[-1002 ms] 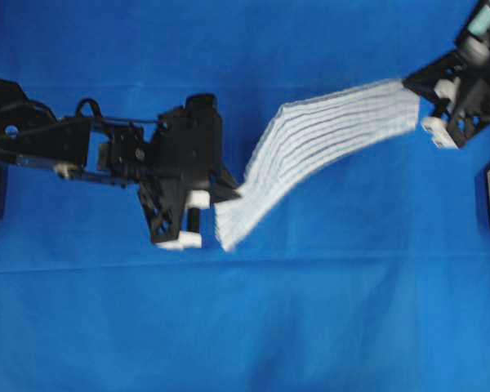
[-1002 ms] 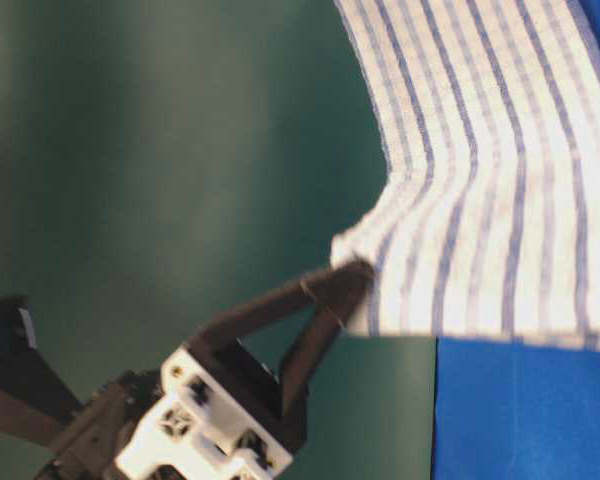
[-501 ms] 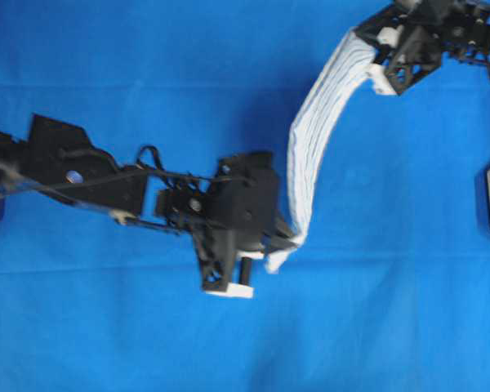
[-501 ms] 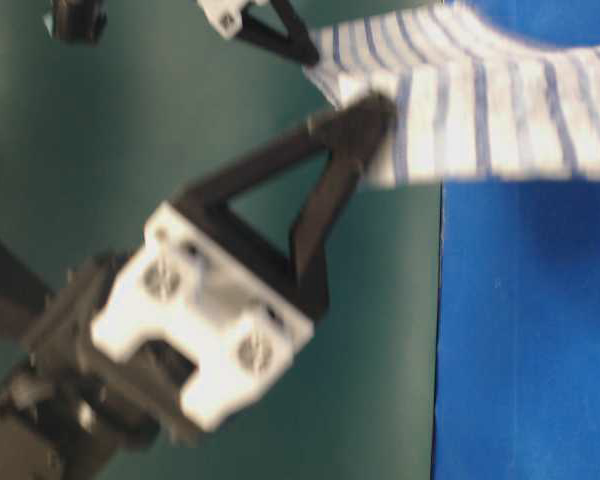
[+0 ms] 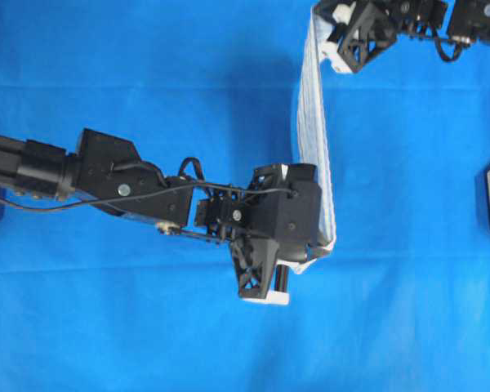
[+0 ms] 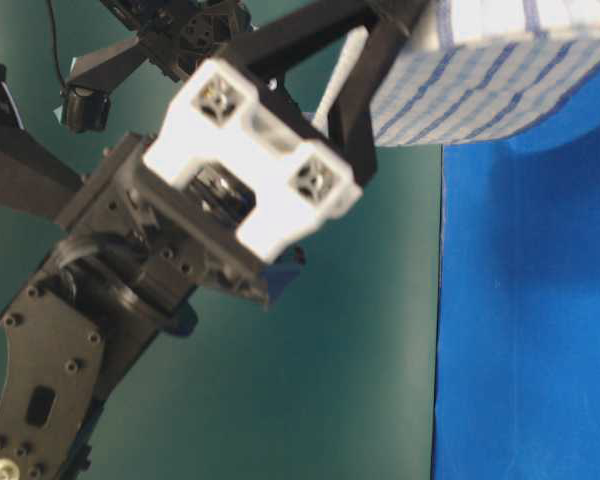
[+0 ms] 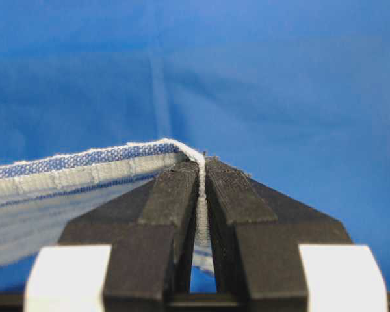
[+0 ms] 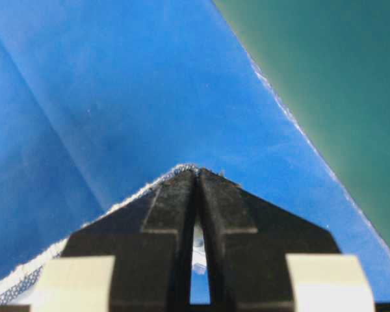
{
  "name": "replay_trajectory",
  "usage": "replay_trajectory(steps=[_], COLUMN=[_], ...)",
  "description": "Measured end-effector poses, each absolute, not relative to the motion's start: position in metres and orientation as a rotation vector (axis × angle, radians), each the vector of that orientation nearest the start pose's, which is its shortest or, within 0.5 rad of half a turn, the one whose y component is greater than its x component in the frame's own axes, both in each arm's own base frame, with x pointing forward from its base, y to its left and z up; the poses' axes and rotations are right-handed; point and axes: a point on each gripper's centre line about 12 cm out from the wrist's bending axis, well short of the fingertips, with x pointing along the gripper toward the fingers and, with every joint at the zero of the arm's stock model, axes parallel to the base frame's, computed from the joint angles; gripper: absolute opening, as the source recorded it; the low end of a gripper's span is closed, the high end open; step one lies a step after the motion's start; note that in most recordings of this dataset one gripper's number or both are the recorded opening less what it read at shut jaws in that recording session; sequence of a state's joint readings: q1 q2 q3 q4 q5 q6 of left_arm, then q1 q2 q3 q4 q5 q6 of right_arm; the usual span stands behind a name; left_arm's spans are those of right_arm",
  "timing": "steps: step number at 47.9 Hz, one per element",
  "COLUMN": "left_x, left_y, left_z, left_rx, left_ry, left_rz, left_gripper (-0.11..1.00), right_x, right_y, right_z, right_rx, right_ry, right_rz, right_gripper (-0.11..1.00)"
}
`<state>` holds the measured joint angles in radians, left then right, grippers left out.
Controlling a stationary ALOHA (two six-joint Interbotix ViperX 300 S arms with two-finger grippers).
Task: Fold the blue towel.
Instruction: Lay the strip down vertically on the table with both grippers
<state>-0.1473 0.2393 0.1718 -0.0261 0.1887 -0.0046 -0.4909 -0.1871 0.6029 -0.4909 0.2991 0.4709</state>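
The left gripper (image 7: 201, 170) is clamped on a corner of the white woven towel with thin blue stripes (image 5: 312, 131); in the left wrist view its 2 black fingers (image 7: 172, 195) pinch the hem, and the cloth behind them runs off the left edge. The right gripper (image 8: 196, 174) is likewise pressed together on another corner, where only a sliver of frayed edge shows beside the fingers.

In the overhead view the towel hangs edge-on as a narrow band from the top of the frame to just right of centre, so its face and pattern are hard to read. The right gripper (image 5: 331, 28) sits at the upper right, its arm cut off by the top edge. The left arm (image 5: 139, 184) reaches in from the left edge, level across the plain blue sheet (image 5: 147, 343), wrist near centre.

The table-level view is blurred; the left gripper fills it, and the towel is cut off at the upper right.
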Motion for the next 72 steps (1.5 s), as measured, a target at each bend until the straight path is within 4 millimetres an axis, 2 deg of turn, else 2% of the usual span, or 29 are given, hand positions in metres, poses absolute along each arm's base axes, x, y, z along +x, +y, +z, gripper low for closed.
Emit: replay_trajectory(steps=[4,18,22,29,37,47,57,63,72], left_x=[0.504,0.544,0.550,0.549,0.531,0.499,0.472,0.460,0.453], left_y=[-0.073,-0.068,-0.066,-0.062,-0.060,-0.057,-0.055,-0.055,-0.054], left_z=[0.217,0.205,0.202,0.197,0.173,0.157,0.143,0.139,0.137], left_rx=[0.011,0.005,0.003,0.001,-0.014,-0.048,-0.121,-0.140,-0.146], left_ry=[0.567,0.501,0.498,0.509,0.582,0.651,0.692,0.692,0.690], left_rz=[-0.134,-0.117,-0.111,-0.105,-0.097,-0.083,-0.056,-0.050,-0.048], left_gripper=[0.01,0.01,0.01,0.01,0.01,0.01,0.01,0.01,0.02], right_x=[0.310,0.266,0.261,0.261,0.280,0.316,0.353,0.364,0.368], right_y=[-0.188,-0.180,-0.178,-0.179,-0.188,-0.203,-0.206,-0.206,-0.208], right_z=[0.235,0.233,0.234,0.225,0.207,0.190,0.180,0.181,0.181], right_rx=[0.119,0.146,0.148,0.152,0.160,0.163,0.149,0.141,0.142], right_ry=[0.705,0.719,0.723,0.757,0.783,0.766,0.763,0.755,0.750], right_rz=[-0.616,-0.672,-0.678,-0.680,-0.655,-0.614,-0.569,-0.557,-0.558], right_gripper=[0.03,0.03,0.03,0.03,0.03,0.03,0.03,0.03,0.03])
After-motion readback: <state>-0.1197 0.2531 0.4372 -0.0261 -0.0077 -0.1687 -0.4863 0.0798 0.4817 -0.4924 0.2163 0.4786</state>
